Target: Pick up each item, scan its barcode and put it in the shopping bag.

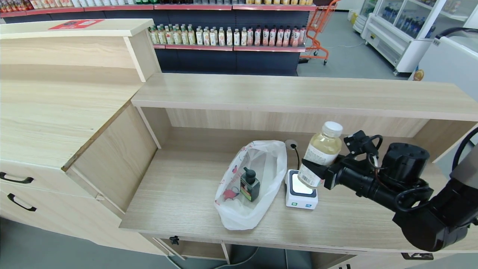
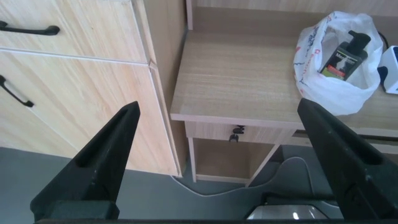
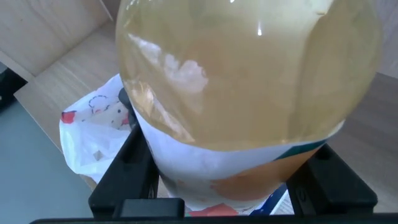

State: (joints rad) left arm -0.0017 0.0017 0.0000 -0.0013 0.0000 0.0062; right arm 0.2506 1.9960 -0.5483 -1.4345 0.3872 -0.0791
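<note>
Black arm [image 1: 405,166], looped cables [image 1: 415,191], angular end effector [image 1: 313,169]

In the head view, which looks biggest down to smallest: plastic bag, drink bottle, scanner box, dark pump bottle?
1. plastic bag
2. drink bottle (held nearer the camera, so unsure)
3. scanner box
4. dark pump bottle

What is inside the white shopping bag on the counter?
A dark pump bottle is inside the shopping bag. The crumpled plastic covers the bag's floor, so anything lying flat there cannot be seen.
</note>
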